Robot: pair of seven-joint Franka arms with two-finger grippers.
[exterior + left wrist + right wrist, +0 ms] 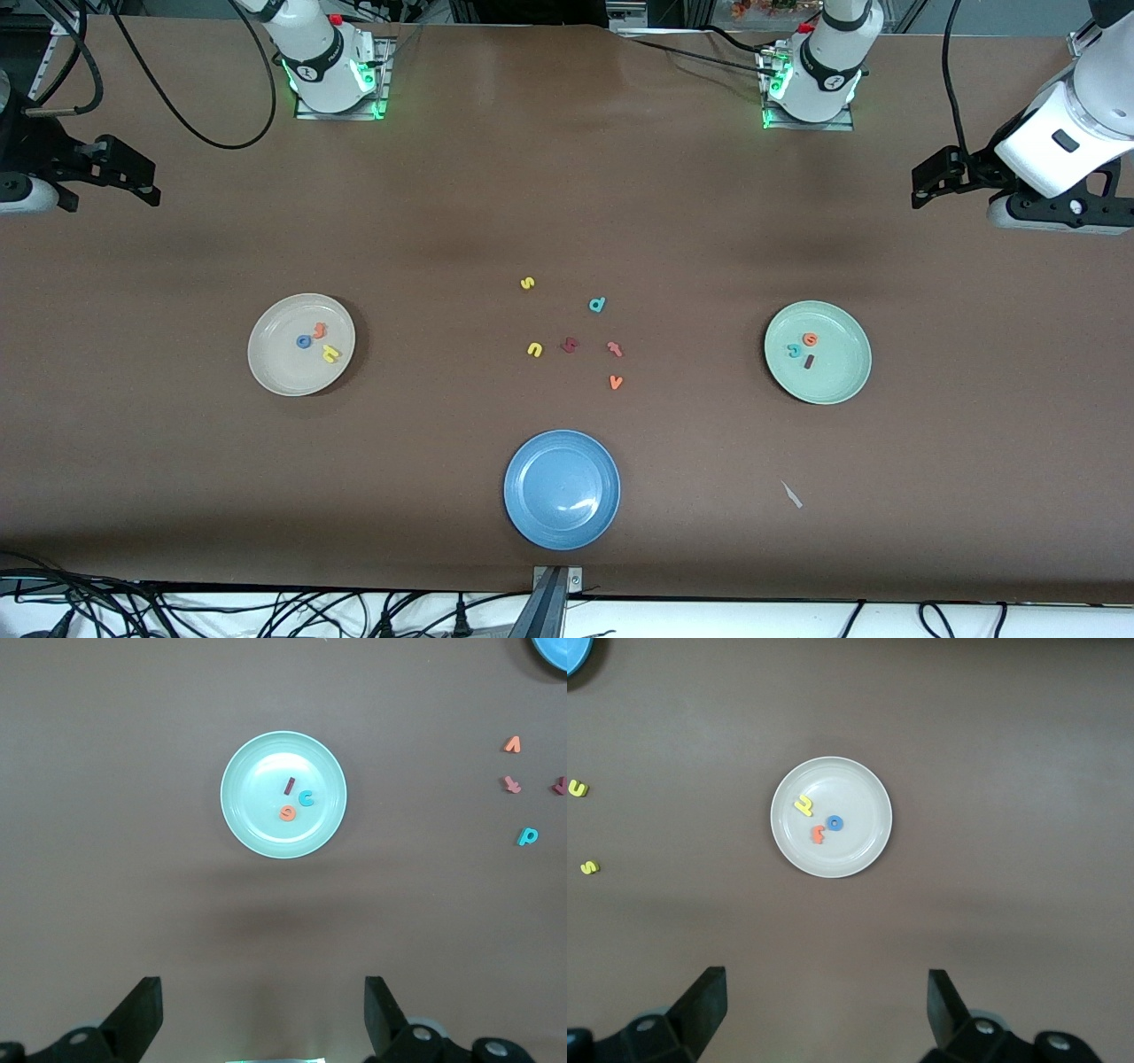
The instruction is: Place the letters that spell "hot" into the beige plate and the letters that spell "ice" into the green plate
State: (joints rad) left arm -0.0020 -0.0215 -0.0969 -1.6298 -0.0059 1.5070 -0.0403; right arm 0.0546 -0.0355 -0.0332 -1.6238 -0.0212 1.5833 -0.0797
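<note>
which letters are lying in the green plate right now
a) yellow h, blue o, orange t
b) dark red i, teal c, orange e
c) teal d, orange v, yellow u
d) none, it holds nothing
b: the green plate holds the dark red i, the teal c and the orange e, as the left wrist view also shows.
</note>
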